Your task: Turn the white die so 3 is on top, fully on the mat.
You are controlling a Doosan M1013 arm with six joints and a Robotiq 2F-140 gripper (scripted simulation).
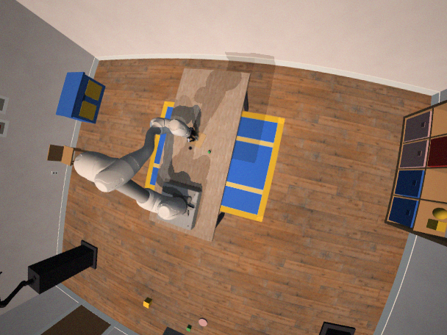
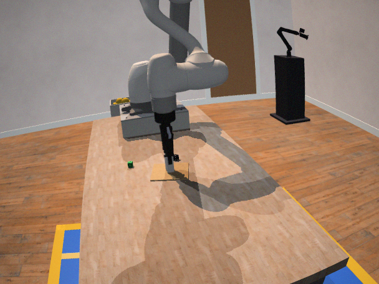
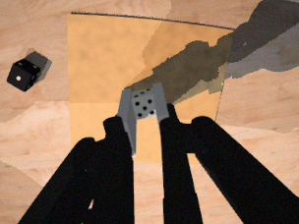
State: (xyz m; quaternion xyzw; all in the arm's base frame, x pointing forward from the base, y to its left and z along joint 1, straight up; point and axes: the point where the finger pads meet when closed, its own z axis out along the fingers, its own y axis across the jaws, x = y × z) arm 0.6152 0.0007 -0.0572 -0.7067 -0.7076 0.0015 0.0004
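Observation:
The white die (image 3: 146,106) sits between my gripper's fingertips over the tan mat (image 3: 105,55) (image 2: 158,175) (image 1: 201,141). My gripper (image 3: 145,99) (image 2: 169,165) (image 1: 192,138) is shut on the die; in the wrist view the die's visible face shows several black pips. I cannot tell whether the die rests on the mat or hangs just above it. A black die (image 3: 28,72) (image 2: 176,157) (image 1: 190,148) lies on the table just off the mat's edge. A green die (image 2: 130,164) (image 1: 209,151) lies on the table farther from the mat.
The wooden table (image 2: 124,202) (image 1: 220,110) carries the arm's grey base block (image 2: 141,124) (image 1: 184,209) at one end. Blue and yellow floor mats (image 1: 254,165) lie beside the table. A black pedestal with a small arm (image 2: 290,87) stands on the floor.

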